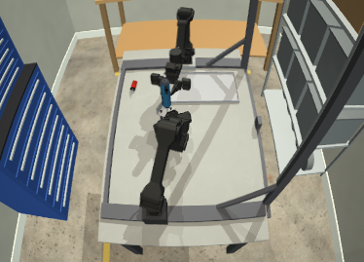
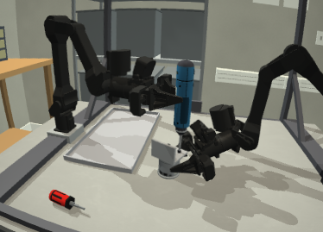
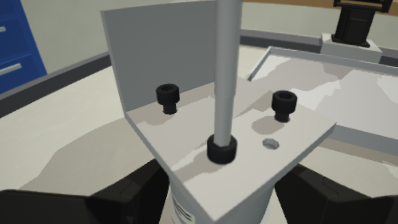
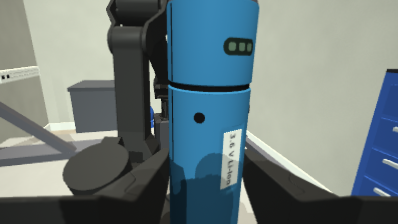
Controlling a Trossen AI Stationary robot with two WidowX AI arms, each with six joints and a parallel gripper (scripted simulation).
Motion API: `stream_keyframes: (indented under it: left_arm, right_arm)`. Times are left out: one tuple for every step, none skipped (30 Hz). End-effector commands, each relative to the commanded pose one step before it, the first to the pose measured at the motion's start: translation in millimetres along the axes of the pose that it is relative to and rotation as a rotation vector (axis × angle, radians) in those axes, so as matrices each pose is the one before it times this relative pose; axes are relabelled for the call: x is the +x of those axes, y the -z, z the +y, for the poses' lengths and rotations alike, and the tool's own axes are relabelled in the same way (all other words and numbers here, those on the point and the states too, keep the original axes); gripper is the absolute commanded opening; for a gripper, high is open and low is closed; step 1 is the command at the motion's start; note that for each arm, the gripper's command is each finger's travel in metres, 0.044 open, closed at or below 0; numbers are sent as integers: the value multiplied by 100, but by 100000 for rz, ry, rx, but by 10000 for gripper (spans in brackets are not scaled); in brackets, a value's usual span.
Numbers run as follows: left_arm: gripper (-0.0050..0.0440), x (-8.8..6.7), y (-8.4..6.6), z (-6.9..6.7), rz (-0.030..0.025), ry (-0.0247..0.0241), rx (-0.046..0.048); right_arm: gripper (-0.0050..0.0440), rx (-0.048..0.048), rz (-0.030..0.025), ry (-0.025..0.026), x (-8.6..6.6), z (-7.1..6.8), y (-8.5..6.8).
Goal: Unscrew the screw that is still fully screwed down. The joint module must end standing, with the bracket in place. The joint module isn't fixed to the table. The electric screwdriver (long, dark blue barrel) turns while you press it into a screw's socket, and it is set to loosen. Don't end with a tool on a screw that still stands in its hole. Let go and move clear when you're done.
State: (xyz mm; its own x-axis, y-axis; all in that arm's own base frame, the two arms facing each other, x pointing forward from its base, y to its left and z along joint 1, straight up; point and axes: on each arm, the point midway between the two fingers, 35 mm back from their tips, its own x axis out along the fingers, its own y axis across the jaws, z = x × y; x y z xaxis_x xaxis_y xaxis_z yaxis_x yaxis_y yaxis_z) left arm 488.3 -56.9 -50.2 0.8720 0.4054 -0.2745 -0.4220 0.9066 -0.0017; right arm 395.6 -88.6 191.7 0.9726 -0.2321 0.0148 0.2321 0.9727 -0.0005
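The joint module (image 2: 168,165) stands on the table with a grey L-shaped bracket (image 3: 225,135) on top. My left gripper (image 3: 220,160) is shut on the module's body, low at its sides; it also shows in the exterior view (image 2: 183,167). Two black screws (image 3: 167,96) (image 3: 283,103) stand raised out of the bracket. A third screw (image 3: 221,148) sits low at the front, next to an empty hole (image 3: 270,143). My right gripper (image 2: 173,98) is shut on the blue electric screwdriver (image 2: 183,96), held upright. Its grey bit (image 3: 226,70) rests in the front screw's head.
A small red-handled screwdriver (image 2: 65,198) lies on the table, left of the module. A shallow white tray (image 2: 114,139) lies behind the module, near the right arm's base. A raised rim runs around the table.
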Motion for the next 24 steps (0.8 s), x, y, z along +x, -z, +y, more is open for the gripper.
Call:
stream_keyframes:
  left_arm:
    - [241, -20, -1211, -319, -2010, 598, -1697]
    - [241, 0, 0, 0, 0, 0, 0]
    - [241, 0, 0, 0, 0, 0, 0]
    - [241, 0, 0, 0, 0, 0, 0]
    - [241, 0, 0, 0, 0, 0, 0]
    - [241, 0, 0, 0, 0, 0, 0]
    - [241, 0, 0, 0, 0, 0, 0]
    - [241, 0, 0, 0, 0, 0, 0]
    - [241, 0, 0, 0, 0, 0, 0]
    - [241, 0, 0, 0, 0, 0, 0]
    - [241, 0, 0, 0, 0, 0, 0]
    - [241, 0, 0, 0, 0, 0, 0]
    - [241, 0, 0, 0, 0, 0, 0]
    - [241, 0, 0, 0, 0, 0, 0]
    - [241, 0, 0, 0, 0, 0, 0]
    - [241, 0, 0, 0, 0, 0, 0]
    - [241, 0, 0, 0, 0, 0, 0]
    - [241, 0, 0, 0, 0, 0, 0]
    - [241, 0, 0, 0, 0, 0, 0]
    - [241, 0, 0, 0, 0, 0, 0]
    - [241, 0, 0, 0, 0, 0, 0]
    - [241, 0, 0, 0, 0, 0, 0]
    - [241, 0, 0, 0, 0, 0, 0]
    - [241, 0, 0, 0, 0, 0, 0]
  right_arm:
    - [161, -178, -280, 41, -34, -56, 267]
    - [161, 0, 2, 2, 0, 1, 89]
    - [161, 0, 2, 0, 3, 1, 81]
    - [161, 5, 2, 4, 0, 1, 71]
    - [161, 0, 1, 1, -1, 1, 62]
    - [161, 0, 1, 0, -2, 1, 53]
    - [161, 0, 1, 0, -1, 1, 44]
    - [161, 1, 1, 1, 1, 1, 35]
    - [161, 0, 1, 0, 0, 1, 26]
    - [161, 0, 0, 0, 0, 0, 0]
    - [161, 1, 1, 1, 1, 2, 31]
    - [161, 0, 0, 0, 0, 0, 0]
    - [161, 0, 0, 0, 0, 0, 0]
    - [161, -36, -1764, -9, 145, -4, -897]
    - [161, -111, -2118, -23, 129, -11, -1146]
    - [161, -138, 71, -31, 4, -11, -288]
    - [161, 0, 0, 0, 0, 0, 0]
    - [161, 0, 0, 0, 0, 0, 0]
    - [161, -26, 64, -17, -1, -12, -257]
    - [161, -15, 26, 25, -2, -9, -105]
    - [161, 50, 0, 42, 0, -6, 0]
    - [161, 25, 0, 20, 0, -3, 0]
    - [161, 2, 0, 1, 0, 0, 0]
    - [161, 0, 0, 2, 0, 0, 0]
